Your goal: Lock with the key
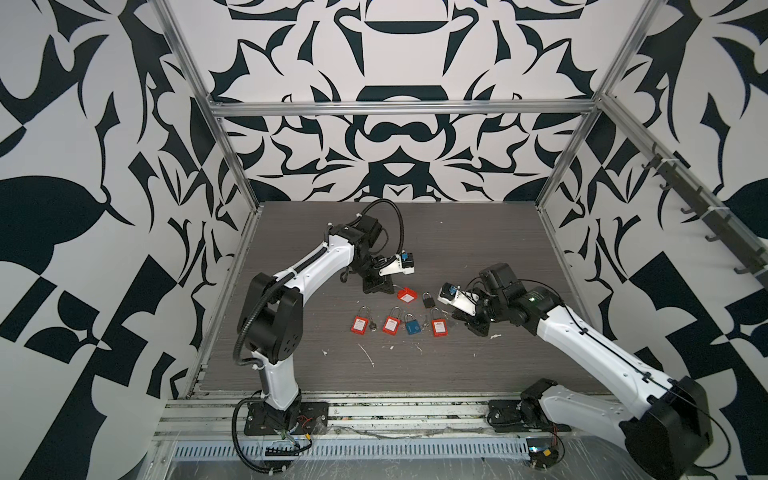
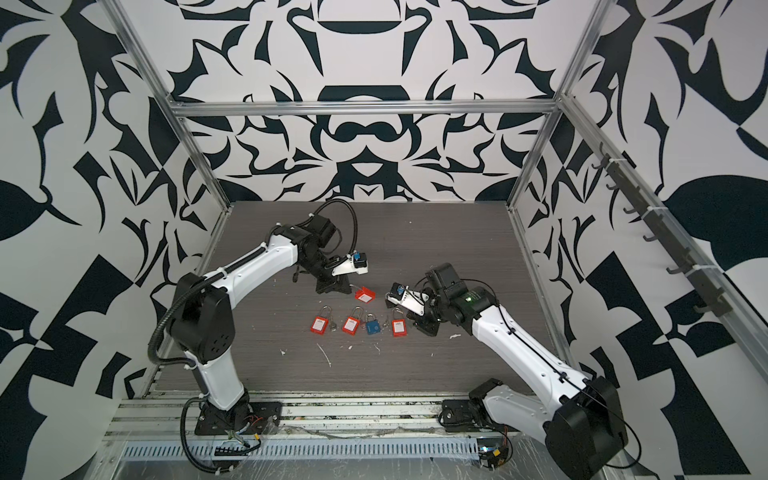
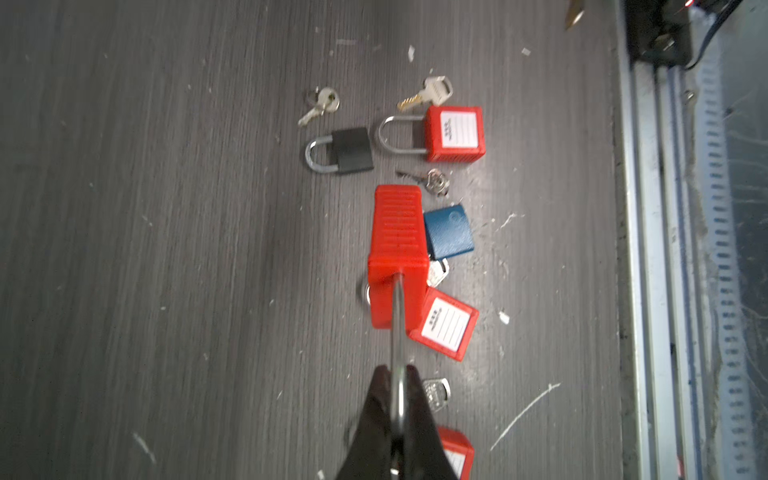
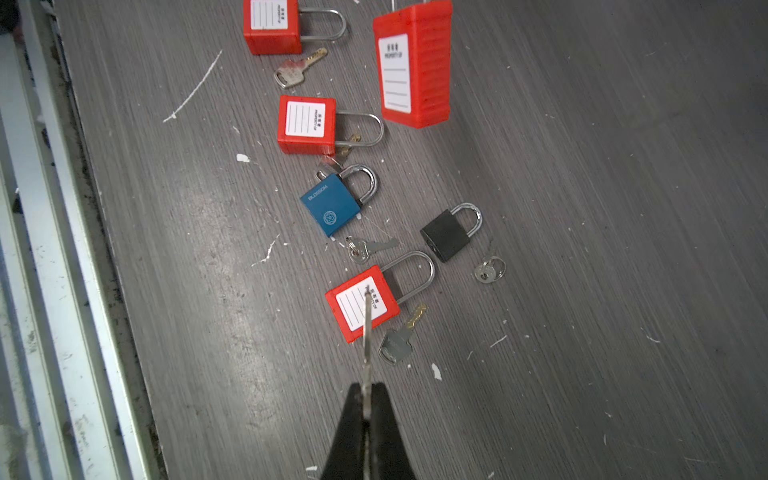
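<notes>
Black-and-white patterned walls point(image 1: 395, 62) box in a dark wood-grain table point(image 1: 457, 241).

In both top views the left pincer point(image 1: 390, 289) sits near the table's middle with a red padlock point(image 1: 406, 295) at its tip. The grip itself is too small to read there. A black padlock point(image 1: 427, 300) lies just at 3 o'clock of the red one, and a row of padlocks point(image 1: 391, 324) lies at 6 o'clock. The right pincer point(image 1: 473, 326) is at 4 o'clock, and what it holds cannot be made out.

In the left wrist view the left pincer point(image 3: 398, 374) is clamped tight on the shackle point(image 3: 398, 324) of the red padlock point(image 3: 397, 232). The padlock's body covers part of a blue padlock point(image 3: 451, 232).

In the right wrist view the right pincer point(image 4: 365, 390) is pinched closed on the key point(image 4: 366, 332). The key is seen edge-on, with its head buried between the fingers. The red padlock point(image 4: 415, 62) is well apart from the key and cut off by the frame edge, so its keyhole cannot be seen.
</notes>
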### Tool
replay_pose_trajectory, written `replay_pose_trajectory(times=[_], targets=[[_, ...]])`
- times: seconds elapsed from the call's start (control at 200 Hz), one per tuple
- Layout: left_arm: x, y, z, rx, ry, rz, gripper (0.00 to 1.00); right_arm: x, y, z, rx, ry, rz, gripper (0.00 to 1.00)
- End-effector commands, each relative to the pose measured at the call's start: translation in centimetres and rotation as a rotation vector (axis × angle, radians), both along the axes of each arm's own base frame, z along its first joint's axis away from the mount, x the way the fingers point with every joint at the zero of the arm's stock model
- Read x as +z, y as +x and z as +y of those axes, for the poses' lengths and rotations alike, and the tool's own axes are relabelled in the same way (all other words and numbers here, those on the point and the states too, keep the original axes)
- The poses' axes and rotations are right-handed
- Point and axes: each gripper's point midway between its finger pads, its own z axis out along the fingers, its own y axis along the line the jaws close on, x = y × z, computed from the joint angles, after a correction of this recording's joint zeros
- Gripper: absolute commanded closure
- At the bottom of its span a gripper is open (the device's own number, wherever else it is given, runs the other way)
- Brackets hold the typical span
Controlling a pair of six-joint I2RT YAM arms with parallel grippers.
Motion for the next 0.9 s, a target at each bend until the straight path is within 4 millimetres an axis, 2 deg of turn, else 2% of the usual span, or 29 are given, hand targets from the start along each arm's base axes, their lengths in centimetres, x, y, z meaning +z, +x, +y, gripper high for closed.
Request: replay_pose_trajectory(times=[0.0, 0.205, 0.4, 0.695, 0.895], targets=[[-1.0, -0.3, 2.0, -0.017, 0.148, 0.043, 1.0, 0.3, 0.8, 0.4, -0.023, 0.034, -0.034, 1.0], [-4.0, 1.6, 1.7, 0.008, 0.281, 0.023, 1.0, -0.5, 0.6, 0.8, -0.028, 0.054, 0.007, 1.0], [-4.7, 2.7, 0.7, -0.005, 0.313, 0.005, 1.0, -0.9, 0.3, 0.9, -0.03, 0.07, 0.016, 1.0], [-6.3, 1.6, -0.4, -0.085, 0.391, 0.022, 1.0, -0.8, 0.3, 1.3, -0.026, 0.088, 0.038, 1.0], [-6.0, 1.2, -0.9, -0.104, 0.401, 0.016, 1.0, -0.6, 0.3, 1.5, -0.03, 0.099, 0.053, 1.0]])
